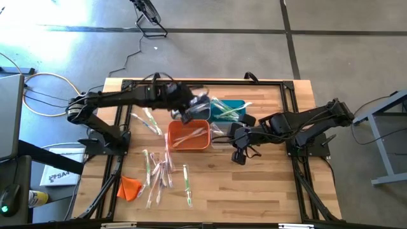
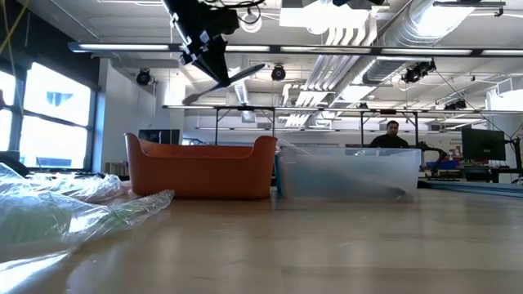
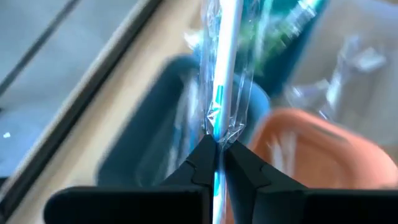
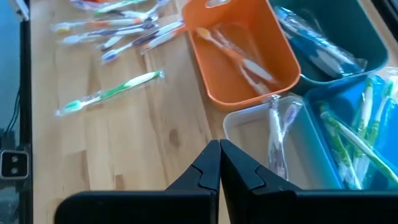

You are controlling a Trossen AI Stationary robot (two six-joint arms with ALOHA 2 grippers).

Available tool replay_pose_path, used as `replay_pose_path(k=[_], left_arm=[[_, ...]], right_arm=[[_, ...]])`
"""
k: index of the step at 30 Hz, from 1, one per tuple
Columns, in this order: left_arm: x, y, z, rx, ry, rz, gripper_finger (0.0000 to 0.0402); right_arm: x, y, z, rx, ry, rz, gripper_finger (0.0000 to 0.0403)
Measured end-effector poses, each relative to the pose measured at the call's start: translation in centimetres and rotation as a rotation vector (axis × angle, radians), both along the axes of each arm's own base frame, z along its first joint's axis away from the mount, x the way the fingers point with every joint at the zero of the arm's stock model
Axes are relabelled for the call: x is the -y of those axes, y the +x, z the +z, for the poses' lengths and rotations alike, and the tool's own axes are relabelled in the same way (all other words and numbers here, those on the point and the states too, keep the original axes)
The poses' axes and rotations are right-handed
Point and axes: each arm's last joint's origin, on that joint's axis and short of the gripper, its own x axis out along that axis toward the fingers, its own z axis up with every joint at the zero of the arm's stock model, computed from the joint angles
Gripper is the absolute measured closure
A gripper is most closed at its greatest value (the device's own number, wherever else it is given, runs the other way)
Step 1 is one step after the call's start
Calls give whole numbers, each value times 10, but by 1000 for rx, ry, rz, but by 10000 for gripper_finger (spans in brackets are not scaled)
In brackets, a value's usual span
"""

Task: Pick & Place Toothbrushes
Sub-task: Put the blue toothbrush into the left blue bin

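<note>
1. The high view alone showed the whole desk [image 1: 254, 191]: the left hand [image 1: 186, 113] was raised over the cluster of bins, and the right hand [image 1: 238, 156] waited just beside the clear bin [image 1: 219, 133], its fingers pressed together on nothing.
2. The left wrist view alone showed the grip: the left hand's fingertips were pinched on a wrapped toothbrush [image 3: 222, 74], with the dark blue bin [image 3: 143, 143] and the orange bin [image 3: 311, 155] blurred below.
3. The held toothbrush had a white handle with a blue streak inside a clear, crinkled wrapper.
4. The low view showed that toothbrush tilted, well above the orange bin's rim.
5. The right wrist view showed bin contents: two pale toothbrushes in the orange bin, wrapped ones in the clear bin, green-handled ones in the teal bin [image 4: 367, 106].
6. Loose toothbrushes [image 1: 159, 172] lay scattered on the desk near an orange cloth lump [image 1: 129, 187]; one green-and-white toothbrush [image 4: 112, 93] lay apart.
</note>
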Motion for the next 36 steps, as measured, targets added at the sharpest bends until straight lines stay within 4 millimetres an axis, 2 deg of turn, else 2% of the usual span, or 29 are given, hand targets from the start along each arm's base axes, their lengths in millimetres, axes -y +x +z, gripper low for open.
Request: replay_pose_path(k=[7,12,25,30,36], left_arm=[[-36,-4,6,60,56,51,387],[-50,1,-4,46,33,66,387],[-64,37,-68,-122,-40,71,387],[-66,43,-83,-163,-54,79,387],[-67,44,-86,-189,-36,48,387]], right_arm=[[8,2,0,7,-6,-56,401],[12,3,0,9,6,-86,401],[14,2,0,2,3,-94,401],[14,2,0,3,4,-95,401],[14,2,0,2,7,-94,401]])
